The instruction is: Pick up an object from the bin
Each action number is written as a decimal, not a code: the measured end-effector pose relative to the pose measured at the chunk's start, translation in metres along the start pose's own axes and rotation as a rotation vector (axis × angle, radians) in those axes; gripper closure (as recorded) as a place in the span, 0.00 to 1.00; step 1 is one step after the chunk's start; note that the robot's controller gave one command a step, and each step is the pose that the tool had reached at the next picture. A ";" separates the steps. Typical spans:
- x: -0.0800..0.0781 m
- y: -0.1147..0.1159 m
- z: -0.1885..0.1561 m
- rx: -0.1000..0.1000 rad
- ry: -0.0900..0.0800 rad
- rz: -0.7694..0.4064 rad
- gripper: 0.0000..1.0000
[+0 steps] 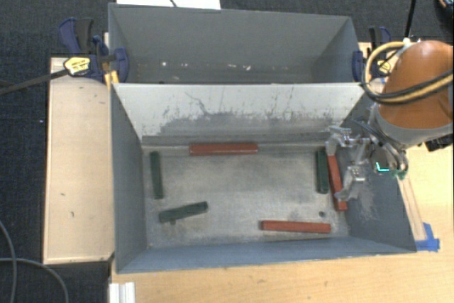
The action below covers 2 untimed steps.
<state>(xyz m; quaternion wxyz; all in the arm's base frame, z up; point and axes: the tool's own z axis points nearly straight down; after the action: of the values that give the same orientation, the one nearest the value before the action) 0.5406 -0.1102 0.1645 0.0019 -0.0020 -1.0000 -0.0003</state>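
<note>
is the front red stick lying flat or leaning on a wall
Lying flat: the red stick rests lengthwise on the floor of the bin, just short of the front wall and not touching it.

- My orange-capped robot arm (418,81) runs off the right edge.
- The pincer (345,177) covers part of a thin red-brown stick (340,201) by the grey metal bin's (376,216) right wall; I can't tell whether they touch.
- A dark speck (320,215) nearby is too small to name.
</note>
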 end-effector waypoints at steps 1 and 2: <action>0.057 -0.016 0.093 0.004 -0.014 -0.379 0.00; 0.008 0.104 0.076 0.001 -0.009 -0.820 0.00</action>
<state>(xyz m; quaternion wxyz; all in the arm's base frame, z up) 0.5329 -0.0066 0.0884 -0.0028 0.3969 -0.9179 -0.0005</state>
